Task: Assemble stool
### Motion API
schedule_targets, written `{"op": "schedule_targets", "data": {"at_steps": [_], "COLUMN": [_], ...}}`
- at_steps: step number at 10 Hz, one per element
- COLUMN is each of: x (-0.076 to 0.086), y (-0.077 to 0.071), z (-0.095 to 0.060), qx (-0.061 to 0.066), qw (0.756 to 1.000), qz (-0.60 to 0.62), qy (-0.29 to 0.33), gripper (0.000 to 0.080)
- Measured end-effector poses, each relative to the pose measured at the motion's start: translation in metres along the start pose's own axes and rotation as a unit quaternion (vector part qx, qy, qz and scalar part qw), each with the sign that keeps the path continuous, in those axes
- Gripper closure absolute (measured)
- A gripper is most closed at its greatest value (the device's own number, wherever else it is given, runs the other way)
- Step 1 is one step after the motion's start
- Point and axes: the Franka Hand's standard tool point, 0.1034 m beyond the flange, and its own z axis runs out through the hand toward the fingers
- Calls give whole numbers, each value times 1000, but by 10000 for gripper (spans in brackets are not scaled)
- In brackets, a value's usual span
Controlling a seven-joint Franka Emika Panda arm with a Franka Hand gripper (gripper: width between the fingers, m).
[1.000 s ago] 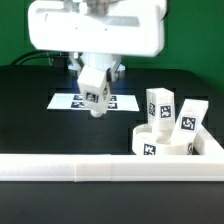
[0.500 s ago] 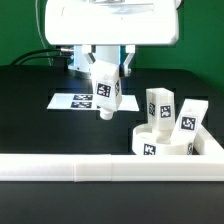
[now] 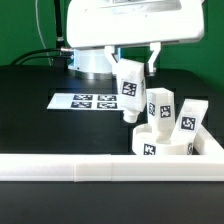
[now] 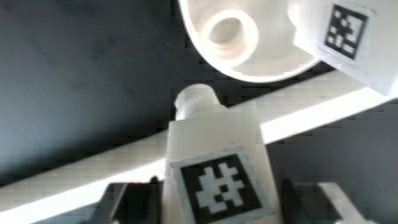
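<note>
My gripper (image 3: pixel 131 72) is shut on a white stool leg (image 3: pixel 130 92) with a black-and-white tag, holding it tilted in the air just beside the round seat (image 3: pixel 160 143) on the exterior view's left. The seat lies in the corner of the rail with two more tagged legs (image 3: pixel 160 106) (image 3: pixel 188 118) standing on or behind it. In the wrist view the held leg (image 4: pixel 214 150) runs out from between the fingers toward the seat (image 4: pixel 249 40), whose hole shows ahead; another tagged leg (image 4: pixel 349 30) stands at its edge.
The long white L-shaped rail (image 3: pixel 70 168) runs along the front and turns up at the exterior view's right. The marker board (image 3: pixel 85 101) lies flat on the black table behind the leg. The arm's white body fills the top of the exterior view.
My gripper has carried the leg toward the exterior view's right, from over the marker board to just beside the seat.
</note>
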Motion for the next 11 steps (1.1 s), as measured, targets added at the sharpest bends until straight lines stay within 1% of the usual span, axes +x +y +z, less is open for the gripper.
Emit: {"op": "schedule_targets", "data": {"at_steps": [2,3,4,5,6,7,9,11], "x": [-2,-6,-15,-19,-19,-18,-22,-23], "y": [0,6,-1,-13,-20,-23,-30,-29], "z": [2,5,10,14,18,20,20,21], "qx": [-1,0,3,7,8,9,11,10], "qw": [1000,1000,999,1000,1000,1000,1000,1000], "qz": [-1,9,16,9,5,4,4,3], "qy": [0,26,28,28,27,27,23,23], "gripper": [478,478,478,478,478,478,478,478]}}
